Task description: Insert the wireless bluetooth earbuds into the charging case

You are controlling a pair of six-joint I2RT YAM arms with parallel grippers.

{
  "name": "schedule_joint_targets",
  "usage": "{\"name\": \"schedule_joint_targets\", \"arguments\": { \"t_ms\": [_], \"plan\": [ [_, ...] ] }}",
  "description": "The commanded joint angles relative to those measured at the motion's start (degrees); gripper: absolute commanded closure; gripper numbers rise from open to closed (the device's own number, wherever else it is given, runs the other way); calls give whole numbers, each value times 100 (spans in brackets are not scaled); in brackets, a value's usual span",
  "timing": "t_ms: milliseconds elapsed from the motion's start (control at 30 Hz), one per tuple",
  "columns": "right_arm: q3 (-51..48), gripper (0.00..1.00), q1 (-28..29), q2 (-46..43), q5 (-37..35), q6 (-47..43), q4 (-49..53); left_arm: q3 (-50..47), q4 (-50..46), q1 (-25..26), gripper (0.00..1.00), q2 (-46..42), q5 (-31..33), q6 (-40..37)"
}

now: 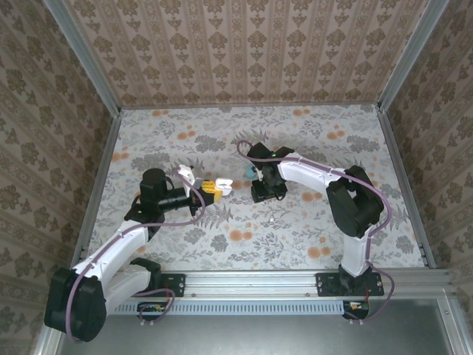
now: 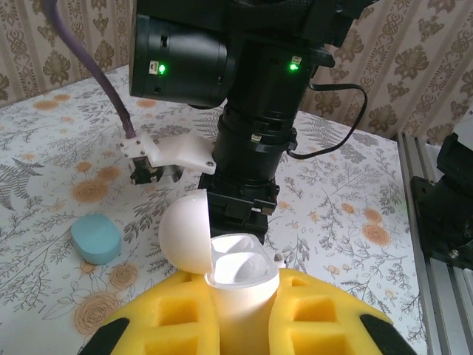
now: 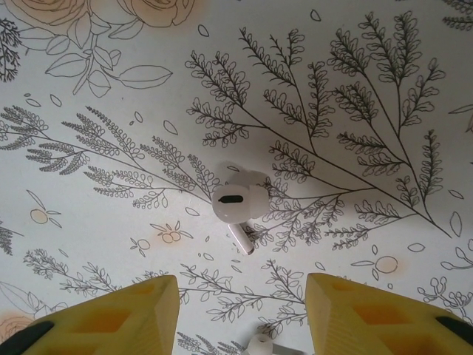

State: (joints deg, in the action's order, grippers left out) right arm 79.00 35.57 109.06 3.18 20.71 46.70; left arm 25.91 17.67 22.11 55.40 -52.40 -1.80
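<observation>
My left gripper [image 2: 238,288] [image 1: 216,188] is shut on a white charging case [image 2: 238,310], held upright between its yellow fingers [image 2: 159,322]. The round lid [image 2: 183,231] is flipped open to the left and both sockets look empty. In the right wrist view one white earbud [image 3: 238,203] lies on the floral cloth, stem pointing down-right. A second white earbud [image 3: 260,345] peeks in at the bottom edge. My right gripper [image 3: 240,314] [image 1: 266,194] hovers over them, open, with nothing between its yellow fingers [image 3: 111,318].
A teal pebble-shaped case [image 2: 96,238] [image 1: 249,171] lies closed on the cloth beside the right arm [image 2: 251,111], which stands just beyond the white case. Patterned walls and a metal rail [image 1: 295,282] bound the table.
</observation>
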Motion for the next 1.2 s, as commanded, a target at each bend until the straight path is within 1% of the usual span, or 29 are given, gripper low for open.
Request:
{"name": "schedule_joint_targets", "arguments": {
  "t_ms": [0, 400, 667, 1000, 1100, 1167],
  "plan": [
    [229, 51, 24, 209, -91, -77, 210, -55, 201, 89, 100, -236, 27, -285],
    [515, 50, 2, 717, -90, -97, 170, -157, 51, 170, 100, -536, 177, -487],
    [647, 52, -6, 915, -53, -121, 173, -164, 39, 179, 100, -538, 173, -520],
    [650, 62, -6, 1046, -71, -109, 204, -201, 30, 198, 100, -538, 178, -541],
    [625, 67, -37, 1002, -81, -31, 204, -205, 28, 208, 100, -527, 177, -555],
    [590, 70, -63, 961, -66, 31, 175, -209, 27, 208, 100, -517, 178, -566]
  ]
}}
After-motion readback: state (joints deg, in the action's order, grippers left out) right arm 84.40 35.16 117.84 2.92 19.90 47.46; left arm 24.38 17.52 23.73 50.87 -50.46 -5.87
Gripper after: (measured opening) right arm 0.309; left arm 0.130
